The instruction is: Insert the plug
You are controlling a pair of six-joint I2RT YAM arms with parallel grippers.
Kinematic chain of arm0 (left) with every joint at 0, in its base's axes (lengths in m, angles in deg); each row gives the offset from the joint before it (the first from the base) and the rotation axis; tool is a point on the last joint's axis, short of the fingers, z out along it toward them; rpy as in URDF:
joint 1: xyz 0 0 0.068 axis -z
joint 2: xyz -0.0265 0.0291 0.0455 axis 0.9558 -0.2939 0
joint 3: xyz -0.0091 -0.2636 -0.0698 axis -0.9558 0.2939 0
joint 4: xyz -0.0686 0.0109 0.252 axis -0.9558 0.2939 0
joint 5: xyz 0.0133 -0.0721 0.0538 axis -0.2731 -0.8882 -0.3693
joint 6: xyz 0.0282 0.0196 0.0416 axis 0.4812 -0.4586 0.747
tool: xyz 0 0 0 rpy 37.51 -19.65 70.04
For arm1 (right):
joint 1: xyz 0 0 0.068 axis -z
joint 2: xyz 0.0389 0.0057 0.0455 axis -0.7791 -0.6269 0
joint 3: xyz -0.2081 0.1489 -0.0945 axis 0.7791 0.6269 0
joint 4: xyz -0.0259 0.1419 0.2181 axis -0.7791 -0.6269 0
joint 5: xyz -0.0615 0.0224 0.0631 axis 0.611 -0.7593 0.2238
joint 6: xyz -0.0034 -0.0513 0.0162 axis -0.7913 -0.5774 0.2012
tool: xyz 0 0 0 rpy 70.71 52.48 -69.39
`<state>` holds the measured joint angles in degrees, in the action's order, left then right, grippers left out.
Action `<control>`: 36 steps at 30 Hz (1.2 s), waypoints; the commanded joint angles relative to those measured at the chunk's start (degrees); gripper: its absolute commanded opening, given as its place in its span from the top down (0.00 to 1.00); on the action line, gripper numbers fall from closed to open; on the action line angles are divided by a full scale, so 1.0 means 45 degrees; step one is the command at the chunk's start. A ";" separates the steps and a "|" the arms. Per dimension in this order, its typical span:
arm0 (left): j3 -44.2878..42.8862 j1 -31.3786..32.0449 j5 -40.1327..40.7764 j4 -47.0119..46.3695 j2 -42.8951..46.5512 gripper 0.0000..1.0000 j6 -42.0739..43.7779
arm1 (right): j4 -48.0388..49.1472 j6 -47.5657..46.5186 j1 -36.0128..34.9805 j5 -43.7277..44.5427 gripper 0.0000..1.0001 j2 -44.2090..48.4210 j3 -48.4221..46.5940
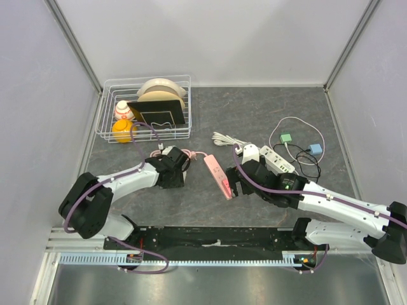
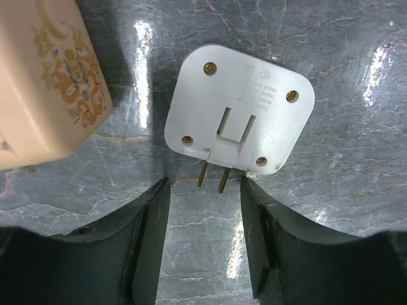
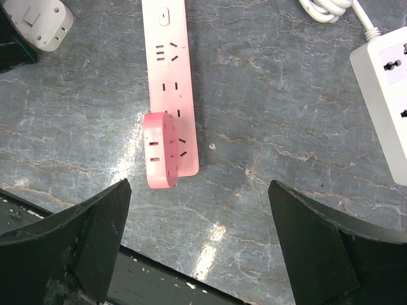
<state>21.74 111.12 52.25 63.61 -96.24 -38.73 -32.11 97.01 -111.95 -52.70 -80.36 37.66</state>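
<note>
Plug insertion at an early stage, before any grasp. The white plug (image 2: 238, 108) lies flat on the table (image 2: 356, 159), back face up, directly ahead of the left gripper (image 2: 203, 194). Its two flat prongs (image 2: 222, 180) point back toward the gripper and reach the mouth of the gap between the fingertips. The left jaws stand partly apart. Nothing lies between them, and neither finger appears to touch the plug body, so the plug is free and not yet lifted. A cream block (image 2: 44, 82) with gold ornament lies ahead and to the left of this gripper, clear of the plug. The right gripper (image 3: 198, 190) hovers with its jaws spread as wide as they go and carries nothing. Straight ahead of it, slightly left of centre, lies the pink power strip (image 3: 170, 63), presumably the receiving socket, with a pink cube adapter (image 3: 159, 149) at the end nearest the gripper. Whether that cube is plugged in cannot be told. A white power strip (image 3: 388, 82) lies ahead and far to this gripper's right. No part of the task proper is complete: grasping, lifting, carrying to a socket, aligning the prongs and pressing home all remain. The prongs facing the fingers suggest the grasp will have to fall on the plug body beyond them.
</note>
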 commanded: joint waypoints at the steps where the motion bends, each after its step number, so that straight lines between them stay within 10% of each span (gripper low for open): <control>1: -0.0490 -0.0172 -0.0199 -0.0562 -0.0497 0.47 0.0660 | 0.0312 -0.0065 0.0009 0.0062 0.02 0.0011 -0.0030; 23: -0.0452 -0.0251 -0.1895 -0.1128 0.0260 0.96 0.1792 | 0.0722 0.0169 0.0009 -0.0777 0.02 -0.0243 -0.0283; 36: -0.0743 0.1407 -0.3032 -0.2028 0.2880 0.98 0.4682 | 0.1347 0.1145 0.2174 -0.4715 0.02 -0.1102 -0.1455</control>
<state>20.45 113.64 40.40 57.12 -85.88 -25.81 -29.29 99.79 -107.36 -63.96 -84.84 34.42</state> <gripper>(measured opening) 0.123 0.983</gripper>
